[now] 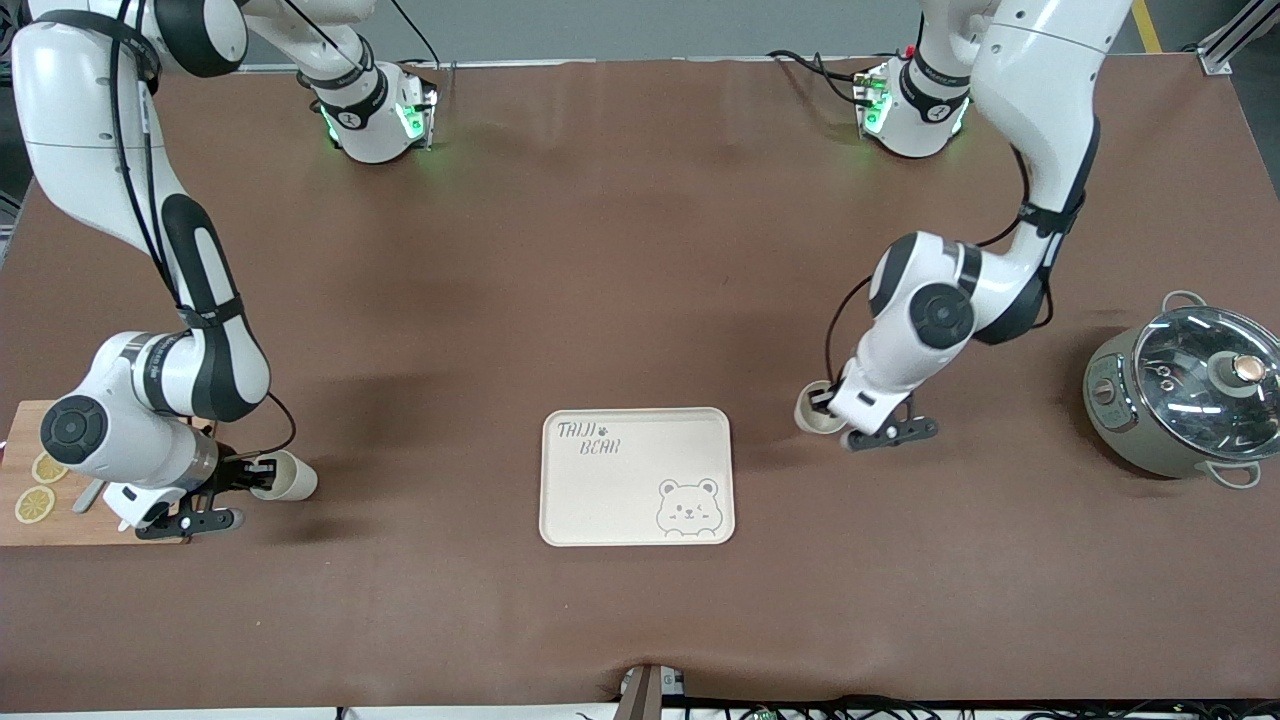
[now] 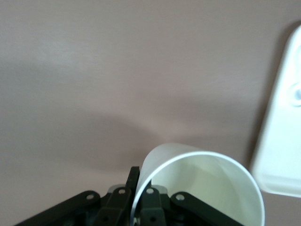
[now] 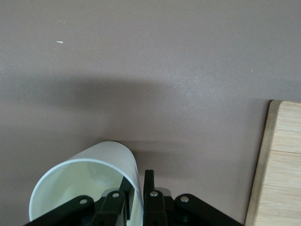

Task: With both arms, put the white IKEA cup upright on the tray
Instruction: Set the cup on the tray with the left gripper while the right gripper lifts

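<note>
The cream tray with the bear drawing lies near the front middle of the table. My right gripper is closing on the rim of a white cup, one finger inside and one outside the wall. The cup stands upright between the cutting board and the tray. In the right wrist view the gripper is still open around the cup's wall. My left gripper is shut on the rim of a second white cup, toward the left arm's end from the tray. In the left wrist view the gripper pinches that cup, with the tray's edge beside it.
A wooden cutting board with lemon slices lies at the right arm's end, also in the right wrist view. A grey cooking pot with a glass lid stands at the left arm's end.
</note>
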`<state>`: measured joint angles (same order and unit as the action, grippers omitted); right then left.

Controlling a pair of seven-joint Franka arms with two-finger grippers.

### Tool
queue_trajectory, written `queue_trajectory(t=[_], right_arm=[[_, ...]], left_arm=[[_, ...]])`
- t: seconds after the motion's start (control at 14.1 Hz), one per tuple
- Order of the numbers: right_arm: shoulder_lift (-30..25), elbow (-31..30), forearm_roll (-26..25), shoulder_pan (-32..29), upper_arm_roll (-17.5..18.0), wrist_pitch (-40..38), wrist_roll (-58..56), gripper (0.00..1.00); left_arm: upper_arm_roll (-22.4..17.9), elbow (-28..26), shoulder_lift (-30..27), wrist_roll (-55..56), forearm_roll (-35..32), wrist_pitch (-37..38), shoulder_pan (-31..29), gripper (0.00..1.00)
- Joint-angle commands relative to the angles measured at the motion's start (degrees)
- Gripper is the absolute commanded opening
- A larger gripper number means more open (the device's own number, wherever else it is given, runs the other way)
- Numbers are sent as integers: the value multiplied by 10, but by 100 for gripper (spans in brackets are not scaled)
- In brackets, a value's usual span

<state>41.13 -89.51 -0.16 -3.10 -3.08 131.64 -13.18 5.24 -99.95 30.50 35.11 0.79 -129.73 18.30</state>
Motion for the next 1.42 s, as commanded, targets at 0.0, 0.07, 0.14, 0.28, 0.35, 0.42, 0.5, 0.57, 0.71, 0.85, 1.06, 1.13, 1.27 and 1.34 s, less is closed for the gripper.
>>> queue_trajectory(t=[0.0,0.07,0.14,0.28,0.35,0.42,0.5,0.57,0.71,0.85,1.06,1.13,1.27,1.34], right_arm=[[7,12,10,0,0,-1,-6,0],[7,12,10,0,0,-1,-6,0],[7,12,10,1,0,-1,-5,0],[7,14,10,1,1,-2,-4,0],[5,14,10,0,7,-3,-3,0],[4,16,10,0,10,-6,-2,0],[2,21,11,1,11,-9,0,0],[0,28,17,4,16,-11,3,0],[-9,53,37,5,26,-67,5,0],[-11,95,78,11,29,-136,18,0],[-18,118,82,40,29,-173,94,0],[-26,118,82,52,29,-176,124,0],[-32,117,82,80,30,-177,189,0],[-34,118,82,92,30,-177,225,0]], left_arm=[[-2,131,62,71,-7,76,30,0],[-2,135,66,88,-6,76,40,0],[-3,141,71,104,-5,76,48,0],[-2,173,90,143,-4,72,64,0],[-2,192,103,159,-4,70,75,0],[-4,205,114,174,-5,69,86,0],[-6,212,122,182,-5,57,94,0],[-6,213,126,189,-6,39,101,0],[-8,213,149,193,-7,-4,116,0],[-8,213,168,196,-8,-33,124,0],[-36,213,186,200,-8,-58,153,0],[-47,213,192,204,-8,-67,162,0],[-59,213,197,207,-8,-77,173,0],[-59,213,197,207,-8,-78,173,0]])
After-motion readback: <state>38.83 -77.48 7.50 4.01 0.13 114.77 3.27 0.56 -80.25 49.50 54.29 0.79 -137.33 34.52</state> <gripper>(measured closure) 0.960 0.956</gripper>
